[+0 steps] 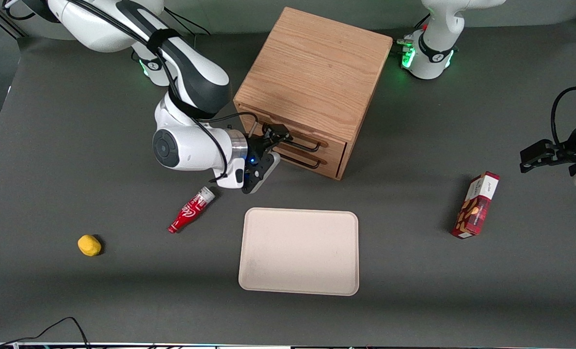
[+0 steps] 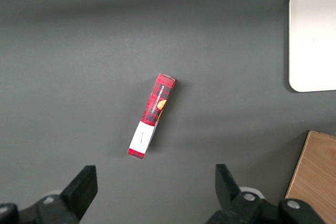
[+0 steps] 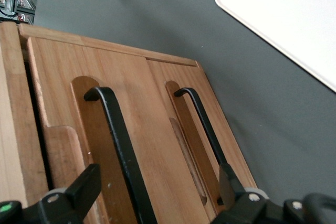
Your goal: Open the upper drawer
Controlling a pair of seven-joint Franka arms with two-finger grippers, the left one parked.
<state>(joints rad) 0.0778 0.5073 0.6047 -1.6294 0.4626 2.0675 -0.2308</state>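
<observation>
The wooden cabinet [image 1: 317, 68] stands at the middle of the table, its two drawer fronts facing the front camera. The upper drawer [image 1: 329, 144] has a thin black bar handle [image 1: 303, 144]; the lower drawer's handle [image 1: 301, 163] sits just below it. Both fronts look flush with the cabinet. My right gripper [image 1: 274, 139] is at the working arm's end of the upper handle, right in front of the drawer fronts. In the right wrist view the gripper [image 3: 155, 192] is open, and the upper handle [image 3: 119, 145] passes between its fingers. The lower handle [image 3: 202, 127] runs close by one finger [image 3: 229, 181].
A beige tray [image 1: 298, 251] lies nearer the front camera than the cabinet. A red bottle [image 1: 191, 210] lies on the table just below my wrist. A yellow lump [image 1: 89, 245] lies toward the working arm's end. A red box [image 1: 476, 205] lies toward the parked arm's end.
</observation>
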